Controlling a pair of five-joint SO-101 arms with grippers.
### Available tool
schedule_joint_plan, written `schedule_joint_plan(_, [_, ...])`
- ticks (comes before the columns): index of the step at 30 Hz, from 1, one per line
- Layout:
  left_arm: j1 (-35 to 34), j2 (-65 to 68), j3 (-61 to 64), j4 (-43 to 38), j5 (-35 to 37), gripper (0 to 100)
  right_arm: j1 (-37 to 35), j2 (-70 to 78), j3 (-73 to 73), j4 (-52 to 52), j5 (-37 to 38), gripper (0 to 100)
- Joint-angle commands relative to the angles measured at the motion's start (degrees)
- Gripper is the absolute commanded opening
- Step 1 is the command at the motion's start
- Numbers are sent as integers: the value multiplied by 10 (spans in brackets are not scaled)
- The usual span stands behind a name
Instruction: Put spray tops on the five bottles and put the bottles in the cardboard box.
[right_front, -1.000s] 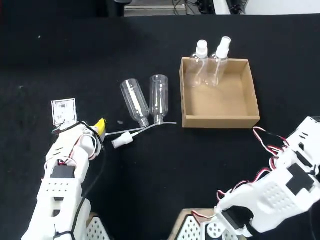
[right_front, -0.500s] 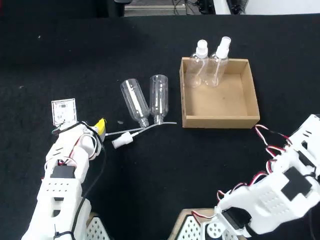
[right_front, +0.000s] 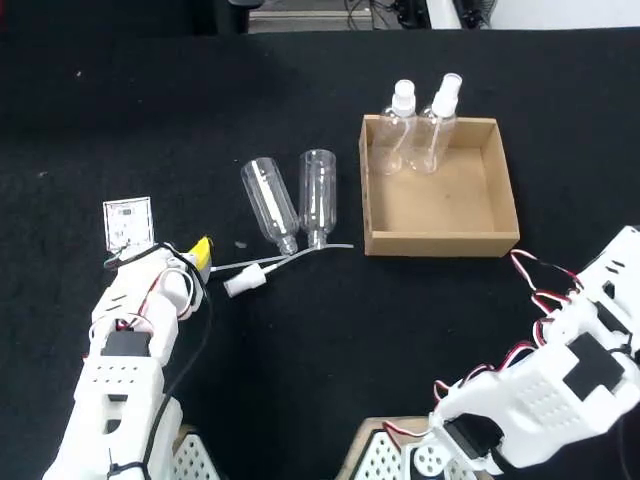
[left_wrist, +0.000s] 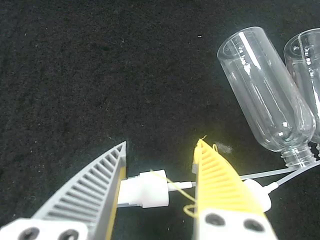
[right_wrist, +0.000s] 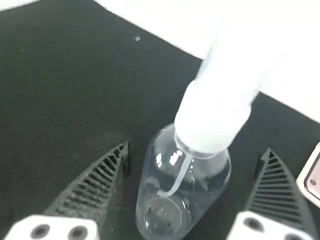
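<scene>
Bottles lie in three places on the black bench (right_front: 300, 380). Two with spray tops on, the left capped bottle (right_front: 400, 125) and the right capped bottle (right_front: 438, 120), stand side by side against the far wall of the cardboard box (right_front: 440, 243), which sits right of centre. Left of the box, the left bare bottle (right_front: 268, 203) and the right bare bottle (right_front: 318, 193) lie on their sides, close together, necks toward the near edge. A third capped bottle (right_wrist: 180, 200) sits between the fingers of the right tool (right_wrist: 196, 149). That tool is spread wide, with a gap on each side of the bottle, and grips nothing.

The left tool (left_wrist: 161, 146) rests low at the left, near the bare bottles' necks. It is open around a loose spray top (left_wrist: 145, 189), whose head lies against the grey finger (left_wrist: 95, 195) and short of the yellow finger (left_wrist: 220, 195). A second spray top (left_wrist: 259, 194) lies just beyond the yellow finger. A small circuit board is mounted on the left arm.
</scene>
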Motion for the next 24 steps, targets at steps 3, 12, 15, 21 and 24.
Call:
schedule_joint_plan(3, [9, -9, -5, -12, -10, 209, -6, -6, -17, -19, -4, 349])
schedule_joint_plan(12, [9, -9, -5, -12, -10, 209, -5, -2, -15, -18, -3, 293])
schedule_joint_plan(15, [9, -9, -5, -12, -10, 209, 3, -2, -6, -22, -5, 132])
schedule_joint_plan(21, [9, -9, -5, -12, -10, 209, 18, -1, 7, -22, -5, 32])
schedule_joint_plan(24, [9, -9, -5, -12, -10, 209, 20, -1, 8, -22, -5, 10])
